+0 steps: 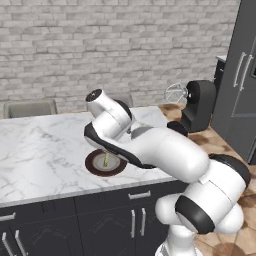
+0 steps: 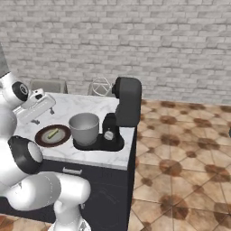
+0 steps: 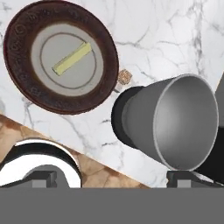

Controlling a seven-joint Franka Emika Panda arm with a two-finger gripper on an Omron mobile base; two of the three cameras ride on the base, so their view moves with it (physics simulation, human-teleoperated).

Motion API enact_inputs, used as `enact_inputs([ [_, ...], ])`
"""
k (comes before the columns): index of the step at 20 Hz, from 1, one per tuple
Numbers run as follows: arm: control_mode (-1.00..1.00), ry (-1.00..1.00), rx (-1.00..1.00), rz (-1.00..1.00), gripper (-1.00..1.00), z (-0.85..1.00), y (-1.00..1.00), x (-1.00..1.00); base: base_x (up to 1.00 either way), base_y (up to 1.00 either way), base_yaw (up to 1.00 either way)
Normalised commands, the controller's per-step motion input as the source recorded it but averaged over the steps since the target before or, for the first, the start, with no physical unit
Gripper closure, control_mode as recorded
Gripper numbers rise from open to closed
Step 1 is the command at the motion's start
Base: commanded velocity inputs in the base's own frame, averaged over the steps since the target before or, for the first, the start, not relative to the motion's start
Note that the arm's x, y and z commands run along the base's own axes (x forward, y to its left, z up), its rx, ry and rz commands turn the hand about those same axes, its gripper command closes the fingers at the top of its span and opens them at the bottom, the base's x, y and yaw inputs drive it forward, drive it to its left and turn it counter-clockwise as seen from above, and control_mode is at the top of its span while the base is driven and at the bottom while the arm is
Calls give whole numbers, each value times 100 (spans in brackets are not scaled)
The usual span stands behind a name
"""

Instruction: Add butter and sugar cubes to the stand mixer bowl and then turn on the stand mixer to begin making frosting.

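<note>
Your gripper (image 3: 113, 177) hangs wide open, empty, above the counter (image 3: 175, 39). Butter (image 3: 72, 58) lies diagonal on the plate (image 3: 22, 83), beside the bowl (image 3: 175, 122) — roll the fingers across its short width (it's thin), then descend straight.

A flat dark brown-rimmed plate (image 3: 26, 83) with a grey centre lies on the white marble counter (image 1: 40, 145) above dark cabinet doors (image 1: 100, 225), a grey brick wall (image 2: 171, 45) stands behind, brown patterned tiles (image 2: 180, 180) cover the floor, and what may be a chair back (image 1: 30, 108) shows beyond the counter.
</note>
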Motion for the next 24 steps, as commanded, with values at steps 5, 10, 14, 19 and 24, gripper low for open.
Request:
enact_inputs([
  [5,-100,13,-7,6,-100,-26,0,24,0,0,0],
  [10,-100,17,-3,1,-100,-22,2,14,0,0,0],
  [14,-100,25,0,0,-100,-22,25,16,0,0,0],
  [19,-100,14,0,-2,-100,-20,38,6,0,0,0],
  [24,-100,1,0,-8,-100,-24,31,1,0,0,0],
])
